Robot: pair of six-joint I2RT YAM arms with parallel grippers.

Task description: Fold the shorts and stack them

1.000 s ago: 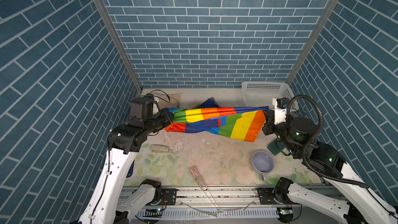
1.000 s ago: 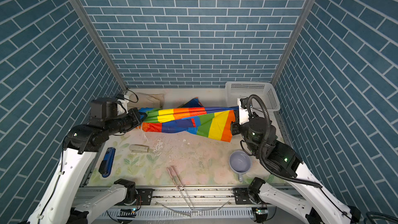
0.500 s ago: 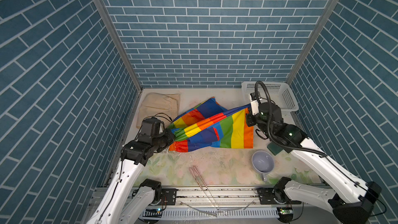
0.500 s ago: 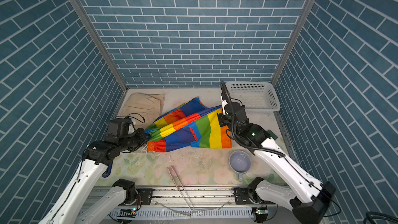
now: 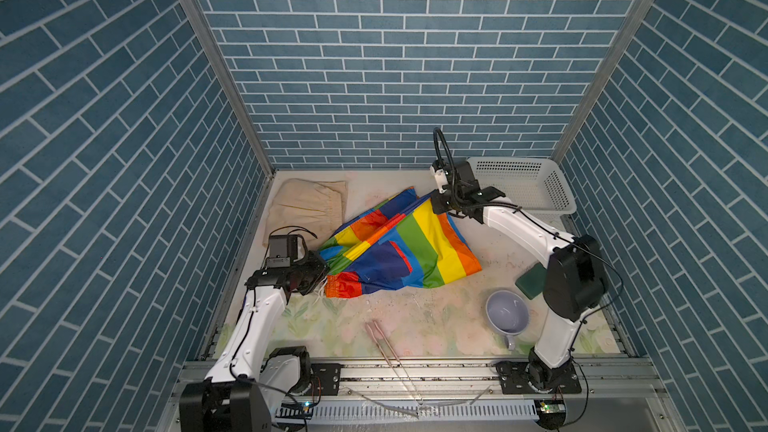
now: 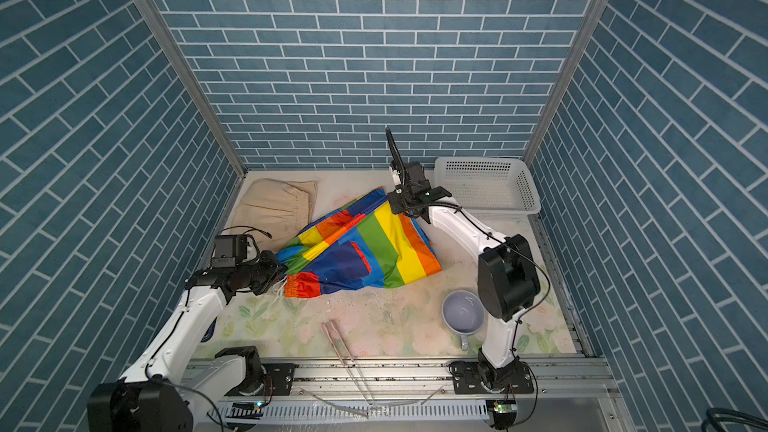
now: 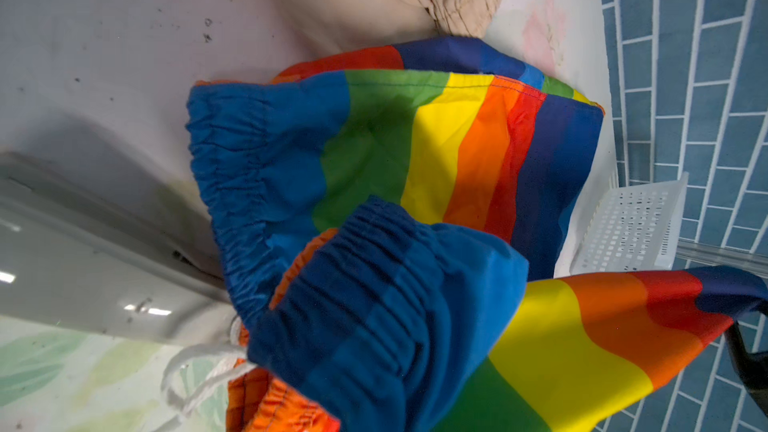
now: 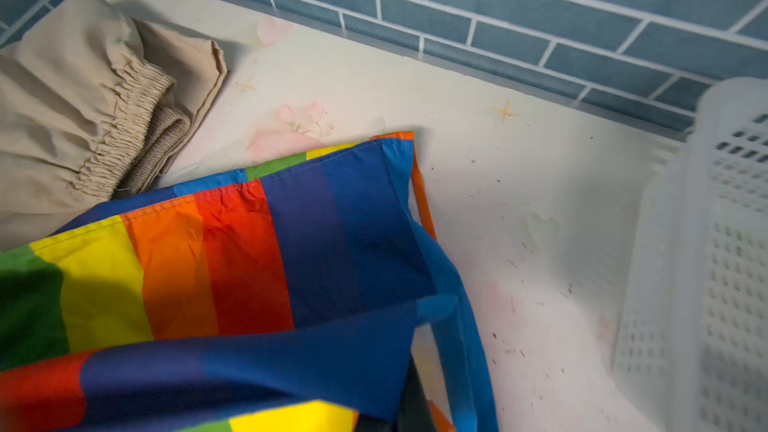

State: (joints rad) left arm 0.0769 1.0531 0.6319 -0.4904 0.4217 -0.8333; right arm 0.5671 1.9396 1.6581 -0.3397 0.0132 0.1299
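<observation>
rainbow shorts [image 5: 399,255]: mid-table in both top views, on a diagonal from 8 o'clock to 1 o'clock. Both ends are raised and the middle lies on the table [image 5: 415,317].
left gripper [image 5: 321,275]: at 8 o'clock, jaws together, pinching the gathered waistband end of the rainbow shorts.
drawstring [image 7: 199,367]: white, hanging loose just under that pinch.
right gripper [image 5: 441,203]: at 1 o'clock, jaws together, clamped on a blue hem corner of the rainbow shorts.
beige shorts [image 5: 307,205]: 11 o'clock corner, lying flat, elastic waist towards the centre. The rainbow shorts are just beside them; can't tell if they touch.
basket [image 5: 552,193]: white, 2 o'clock corner, near the right gripper.
mug [image 5: 507,311]: 4 o'clock, mouth up.
sponge [image 5: 532,282]: green, just beyond the mug, partly behind the right arm.
tongs [image 5: 382,347]: 6 o'clock, at the front edge.
</observation>
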